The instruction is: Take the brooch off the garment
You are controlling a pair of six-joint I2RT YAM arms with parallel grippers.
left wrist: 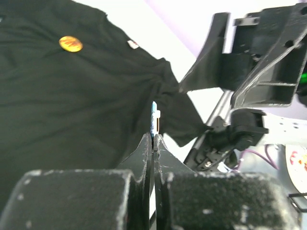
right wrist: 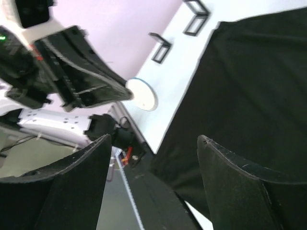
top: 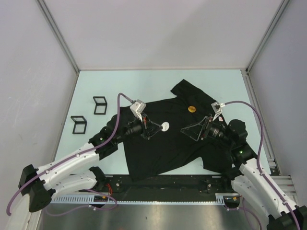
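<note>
The shirt (top: 177, 143) is soft black cloth, matt and lightly creased. On it the badge (left wrist: 70, 43) shines orange and glossy, while the disc (right wrist: 143, 94) looks smooth, white and hard. The table (top: 96, 86) is a smooth, pale, matt sheet. The left gripper (left wrist: 153, 140) is matt black plastic, grainy and speckled near its base. The arm shells (top: 72, 163) are glossy white plastic, and the cables (top: 113, 129) are smooth and purple.

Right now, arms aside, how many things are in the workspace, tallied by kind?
Black soft-cloth T-shirt: 1
Round flat badges: 2 (gold badge on the shirt, white badge in the left end effector)
Black square wire-frame stands: 2
Total: 5
</note>
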